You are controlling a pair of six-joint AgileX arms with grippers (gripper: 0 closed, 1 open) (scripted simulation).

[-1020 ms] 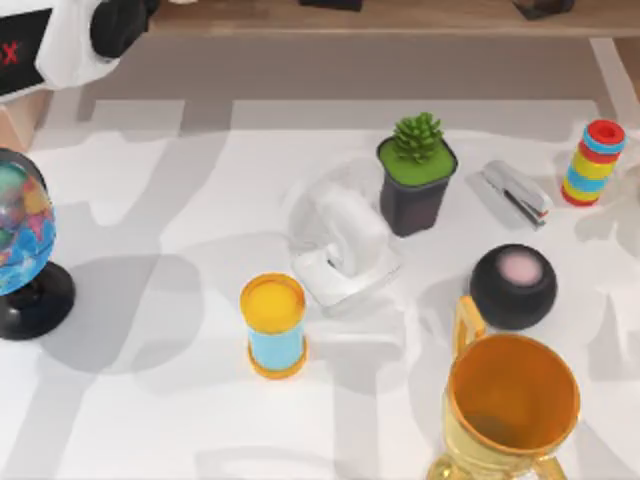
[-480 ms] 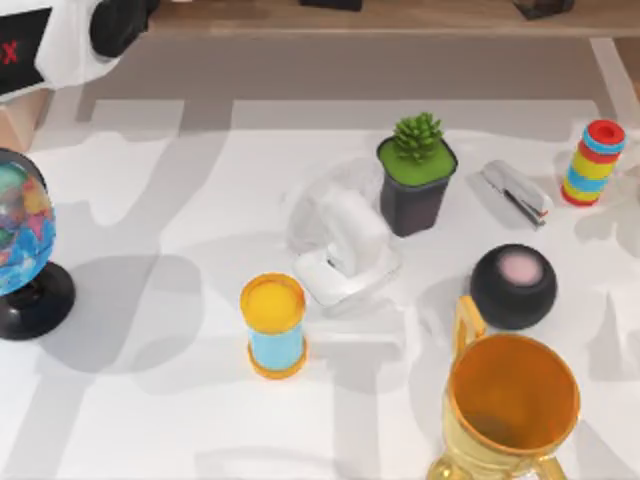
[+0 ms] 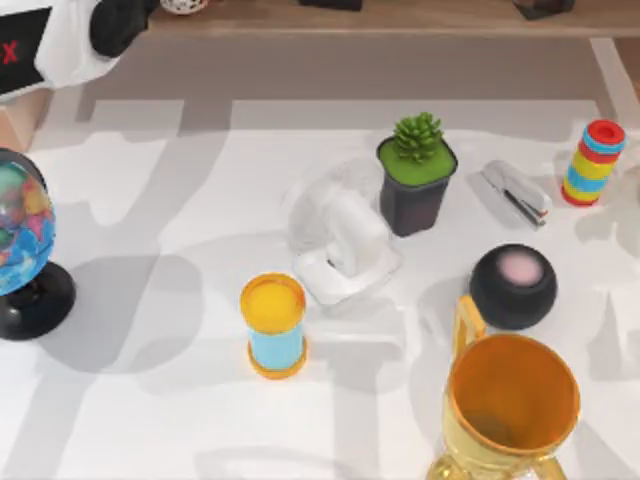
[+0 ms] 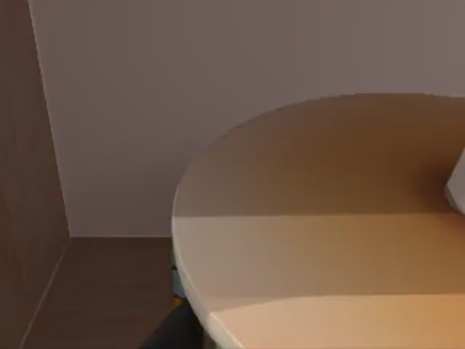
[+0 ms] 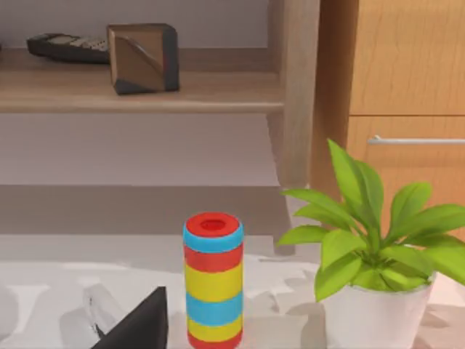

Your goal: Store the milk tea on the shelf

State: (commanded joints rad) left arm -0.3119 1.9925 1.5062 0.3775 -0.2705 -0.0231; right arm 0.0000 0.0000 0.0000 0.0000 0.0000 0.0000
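From above, my left arm [image 3: 60, 45] reaches into the far left corner by the shelf [image 3: 400, 15], a long flat board of light brown wood; the pictures do not let me tell whether my left pincer is wide, narrow or holding. Just beside the arm, at the shelf's edge, sits a whitish rounded end with dark specks, the base of the milk tea [image 3: 183, 4]; half a second ago barely a sliver of it showed, and the arm has edged outward. From here I cannot tell its long axis. The blue can [image 3: 273, 325], glossy golden trophy [image 3: 510, 405], globe [image 3: 20, 240] and stapler [image 3: 517, 192] lie on the white bench [image 3: 150, 180] as before. In my left wrist view the milk tea [image 4: 327, 218] is a broad smooth tan disc with a pale rim, facing the camera, so its long axis runs away from the lens; brown shelf wood [image 4: 29, 182] stands beside it. My right wrist view faces a striped ring stack [image 5: 213, 280], a leafy plant [image 5: 370, 233], and the shelf [image 5: 145, 91] with its square post
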